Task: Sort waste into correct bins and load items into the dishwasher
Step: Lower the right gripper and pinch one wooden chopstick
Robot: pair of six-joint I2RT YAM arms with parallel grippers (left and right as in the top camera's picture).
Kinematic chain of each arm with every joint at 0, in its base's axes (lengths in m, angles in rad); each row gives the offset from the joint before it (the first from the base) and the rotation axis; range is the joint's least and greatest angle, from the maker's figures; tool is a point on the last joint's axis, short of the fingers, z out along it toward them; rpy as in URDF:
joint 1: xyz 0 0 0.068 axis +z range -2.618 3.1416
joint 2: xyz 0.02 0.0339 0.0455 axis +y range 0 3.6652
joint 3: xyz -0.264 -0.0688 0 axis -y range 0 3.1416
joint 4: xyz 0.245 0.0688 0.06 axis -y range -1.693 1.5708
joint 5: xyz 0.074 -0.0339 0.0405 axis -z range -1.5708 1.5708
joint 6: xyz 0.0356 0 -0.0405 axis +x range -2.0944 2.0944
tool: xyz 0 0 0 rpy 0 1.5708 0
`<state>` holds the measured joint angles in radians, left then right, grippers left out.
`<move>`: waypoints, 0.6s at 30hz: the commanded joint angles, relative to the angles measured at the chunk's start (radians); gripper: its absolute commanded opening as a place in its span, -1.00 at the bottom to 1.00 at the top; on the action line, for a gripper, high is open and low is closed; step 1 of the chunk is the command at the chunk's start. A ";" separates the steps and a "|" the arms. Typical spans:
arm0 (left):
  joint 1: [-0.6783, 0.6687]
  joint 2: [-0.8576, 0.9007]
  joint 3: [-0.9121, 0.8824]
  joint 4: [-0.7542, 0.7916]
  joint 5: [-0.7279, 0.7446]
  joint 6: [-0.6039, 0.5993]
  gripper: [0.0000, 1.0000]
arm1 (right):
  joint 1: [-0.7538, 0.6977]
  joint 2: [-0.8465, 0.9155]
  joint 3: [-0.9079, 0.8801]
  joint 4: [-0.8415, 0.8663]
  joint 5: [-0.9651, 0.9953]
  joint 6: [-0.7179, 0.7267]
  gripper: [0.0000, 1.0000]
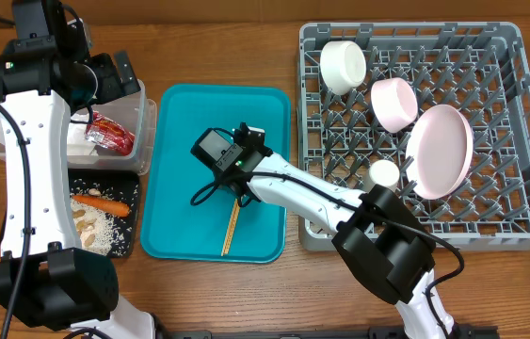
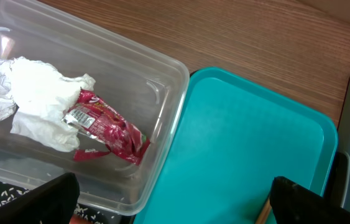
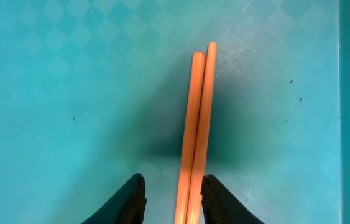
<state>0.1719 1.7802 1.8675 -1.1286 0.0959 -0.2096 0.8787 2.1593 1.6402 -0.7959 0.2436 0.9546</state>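
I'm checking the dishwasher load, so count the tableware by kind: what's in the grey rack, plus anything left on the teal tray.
Bowls: 2, a white bowl and a pink bowl, in the grey rack
Plates: 1, the pink plate, in the rack
Cups: 1, the small white cup, in the rack
Chopsticks: 2, on the teal tray
Total: 6

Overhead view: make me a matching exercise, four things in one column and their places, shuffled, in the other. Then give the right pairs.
Things:
1. red wrapper
2. carrot
3. chopsticks
4. pink plate

Places:
A. grey dish rack
B. teal tray
C. clear tub
D. black tray

Pairs: 1-C, 2-D, 3-B, 4-A.
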 commanded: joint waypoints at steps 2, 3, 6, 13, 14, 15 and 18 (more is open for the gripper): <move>-0.002 -0.021 0.019 0.003 -0.007 -0.007 1.00 | 0.003 0.003 0.023 0.001 0.017 -0.011 -0.33; -0.002 -0.021 0.019 0.003 -0.007 -0.007 1.00 | 0.003 0.003 0.023 0.001 0.016 -0.011 -0.33; -0.002 -0.021 0.019 0.003 -0.007 -0.007 1.00 | 0.003 0.003 0.021 0.004 -0.001 -0.011 -0.33; -0.002 -0.021 0.019 0.003 -0.007 -0.007 1.00 | 0.004 0.003 0.014 0.013 -0.002 -0.011 -0.33; -0.002 -0.021 0.019 0.003 -0.007 -0.007 1.00 | 0.004 0.004 0.013 0.013 -0.002 -0.010 -0.33; -0.002 -0.021 0.019 0.003 -0.007 -0.007 1.00 | 0.004 0.004 0.011 0.015 -0.002 -0.007 -0.33; -0.002 -0.021 0.019 0.003 -0.007 -0.007 1.00 | 0.004 0.005 0.002 0.028 -0.002 -0.007 -0.33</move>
<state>0.1719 1.7802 1.8675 -1.1286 0.0959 -0.2096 0.8787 2.1593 1.6402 -0.7773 0.2394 0.9455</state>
